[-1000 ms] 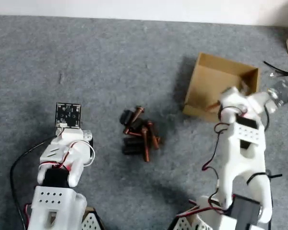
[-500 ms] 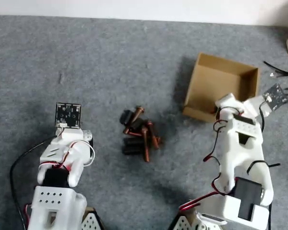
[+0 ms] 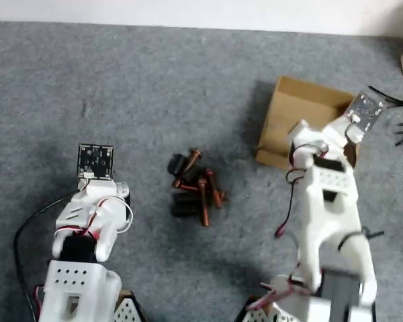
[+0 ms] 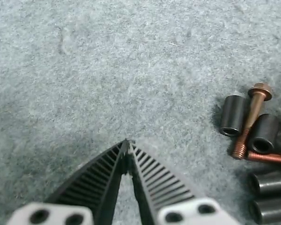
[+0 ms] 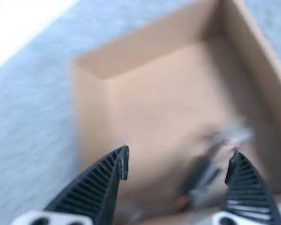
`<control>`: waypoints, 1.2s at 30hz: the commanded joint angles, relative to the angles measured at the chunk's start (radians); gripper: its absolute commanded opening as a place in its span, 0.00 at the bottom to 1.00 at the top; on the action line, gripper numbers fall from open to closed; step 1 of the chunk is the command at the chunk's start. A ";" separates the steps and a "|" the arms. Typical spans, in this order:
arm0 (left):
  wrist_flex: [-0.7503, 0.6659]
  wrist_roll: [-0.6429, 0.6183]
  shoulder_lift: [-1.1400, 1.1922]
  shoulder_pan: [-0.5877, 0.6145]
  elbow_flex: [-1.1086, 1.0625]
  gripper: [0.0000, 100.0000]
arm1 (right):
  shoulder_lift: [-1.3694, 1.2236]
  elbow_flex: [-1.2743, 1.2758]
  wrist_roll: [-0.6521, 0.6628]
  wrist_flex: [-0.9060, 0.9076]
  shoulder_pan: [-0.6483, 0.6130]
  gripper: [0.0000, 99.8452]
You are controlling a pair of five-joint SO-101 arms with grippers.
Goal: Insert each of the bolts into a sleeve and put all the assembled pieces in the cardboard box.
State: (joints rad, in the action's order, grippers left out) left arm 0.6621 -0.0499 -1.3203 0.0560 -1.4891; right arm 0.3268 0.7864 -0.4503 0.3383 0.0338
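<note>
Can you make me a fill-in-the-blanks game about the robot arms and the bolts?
1. The open right pincer hangs over the cardboard ___.
2. Open or shut? The left pincer is ___.
3. The bolts are copper-coloured, and the sleeves beside them are ___.

Missing words: box; shut; black.
</note>
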 commanded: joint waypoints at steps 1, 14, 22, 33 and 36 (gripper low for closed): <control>-0.031 0.006 -0.002 0.008 0.033 0.01 | 0.252 0.093 0.021 0.033 -0.142 0.29; -0.032 0.006 -0.001 0.008 0.033 0.01 | 0.507 0.377 0.290 0.035 -0.568 0.29; -0.032 0.006 -0.001 0.008 0.033 0.01 | 0.262 0.320 0.296 0.031 -0.641 0.29; -0.032 0.006 -0.001 0.008 0.033 0.01 | 0.105 0.191 0.238 0.028 -0.670 0.29; -0.032 0.006 -0.001 0.013 0.033 0.01 | 0.105 0.134 0.074 0.027 -0.679 0.29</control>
State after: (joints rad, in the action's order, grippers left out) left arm 0.6621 -0.0499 -1.3203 0.0560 -1.4891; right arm 0.4296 0.9996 -0.2524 0.3659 -0.6291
